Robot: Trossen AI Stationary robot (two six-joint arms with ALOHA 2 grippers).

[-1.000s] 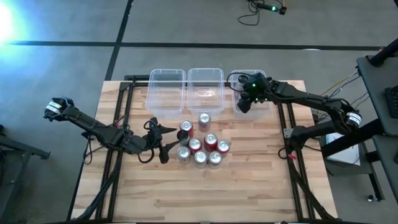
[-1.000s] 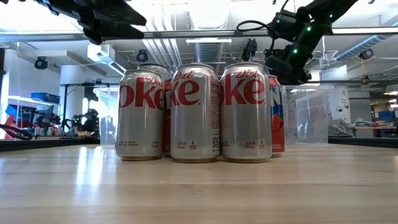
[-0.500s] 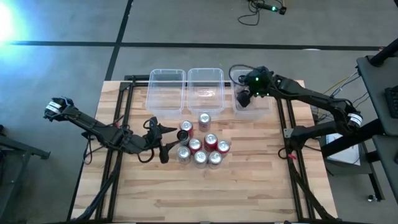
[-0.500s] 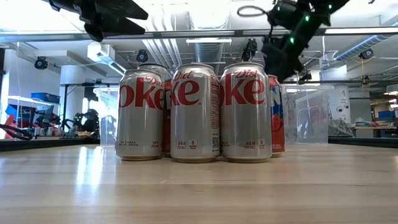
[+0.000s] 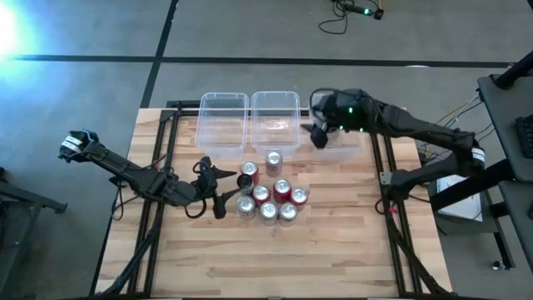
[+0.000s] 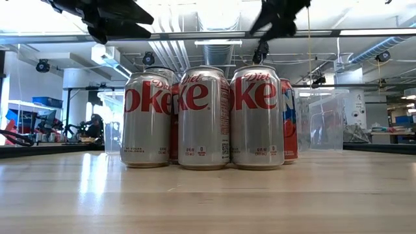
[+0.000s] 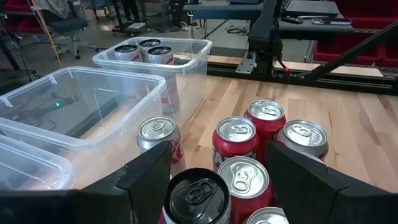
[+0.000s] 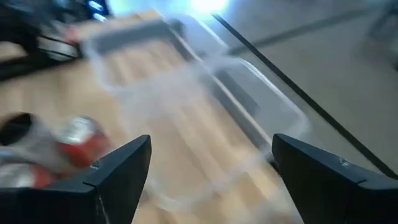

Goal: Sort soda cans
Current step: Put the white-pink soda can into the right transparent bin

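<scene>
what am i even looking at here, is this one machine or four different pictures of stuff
It is one machine, seen by four cameras at the same moment. Two dark robot arms work at a wooden table. One camera looks down from above, one sits at table height, and one rides on each wrist. The left gripper, open and empty, waits beside a cluster of soda cans: red, silver Diet Coke, and a black one. The right gripper, also open and holding nothing, hangs near the clear plastic bins at the far edge. The left wrist view shows the rightmost bin already holds a few cans.
</scene>
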